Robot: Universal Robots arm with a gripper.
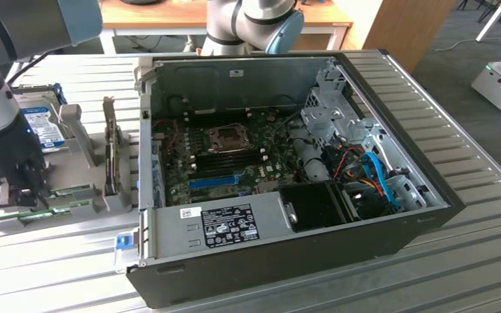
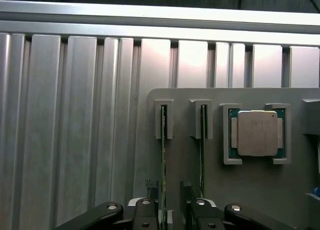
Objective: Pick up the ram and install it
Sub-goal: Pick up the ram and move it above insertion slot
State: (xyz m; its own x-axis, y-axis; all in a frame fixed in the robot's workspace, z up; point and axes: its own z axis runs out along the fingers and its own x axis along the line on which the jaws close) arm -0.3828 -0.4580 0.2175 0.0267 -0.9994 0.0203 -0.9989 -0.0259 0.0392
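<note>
The claw (image 2: 167, 194) hangs low over the grey holder (image 2: 250, 200) with its two fingers (image 2: 149, 192) spread wide, one on each side of the ram (image 2: 163, 150); a gap shows between each finger and the board, so nothing is pinched. The ram stands on its thin edge in the holder, its far end tucked into a small grey bracket (image 2: 164, 119); a second green stick (image 2: 202, 155) stands the same way just beside it, outside the fingers; a processor chip (image 2: 257, 133) lies flat in its own pocket beyond that.

In the exterior view the holder sits on the ribbed metal table (image 1: 459, 261), near the table's edge at the exterior view's left; the open computer case (image 1: 259, 261) takes the table's middle, just beside the holder; a dark upright card (image 1: 109, 153) stands on the holder's side nearest the case.

Inside the case the motherboard (image 1: 233, 163) lies open to view, with the blue slot (image 1: 213, 182) toward its near edge and dark memory slots (image 1: 233, 155) beside the processor socket (image 1: 229, 135); no green stick is seen standing in them.

By my reckoning the work is at its very start; the claw is lined up astride the ram, but the grip is not yet closed, the ram is not lifted from its holder, and nothing is seated in the board.
</note>
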